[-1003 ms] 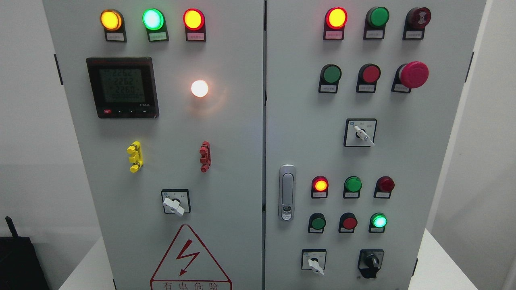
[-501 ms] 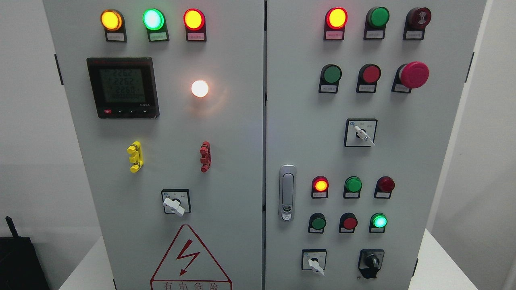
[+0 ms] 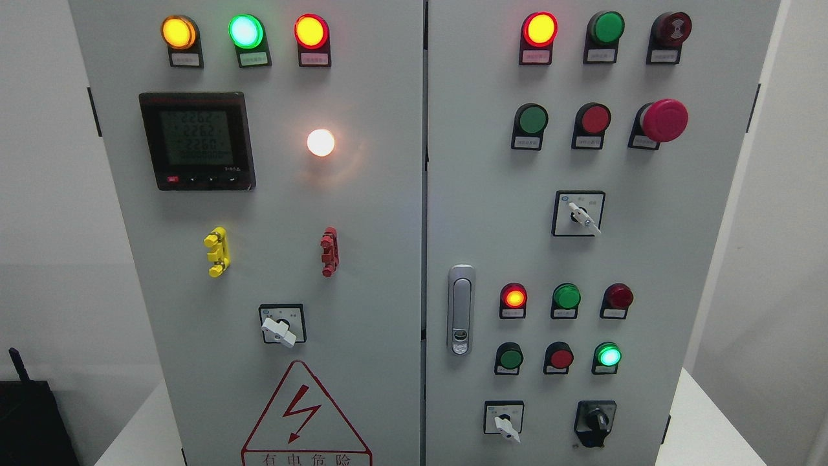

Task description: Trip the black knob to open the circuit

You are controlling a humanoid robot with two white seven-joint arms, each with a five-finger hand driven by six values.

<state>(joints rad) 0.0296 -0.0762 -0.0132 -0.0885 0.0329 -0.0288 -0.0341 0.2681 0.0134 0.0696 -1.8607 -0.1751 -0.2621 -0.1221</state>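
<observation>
Straight ahead on the white tabletop stands a tall grey cabinet of smooth painted sheet metal, split by a dark vertical seam into two flat doors. Every place below is given from the brushed-metal door latch, an upright rounded bar at the left edge of the right-hand door.

Up and to the left of the latch sits a square digital meter, glossy black frame round a dim grey-green screen. Below the latch and to its left, a red-outlined triangular warning sign with a lightning bolt runs off the bottom edge. Far up and to the right of the latch a domed red mushroom button juts from the panel. Directly above and left of the latch glows a round white lamp. Left of the latch, at about its height, are a ridged red plastic clip and, farther left, a yellow clip.

Down and to the right of the latch, near the bottom edge, is the black knob: a matte black rotary piece on a dark rounded bezel, its raised grip standing roughly upright. A white-handled selector on a square black plate lies between it and the latch, just below.

Neither robot hand nor arm shows, so I cannot tell the state of the fingers.
</observation>
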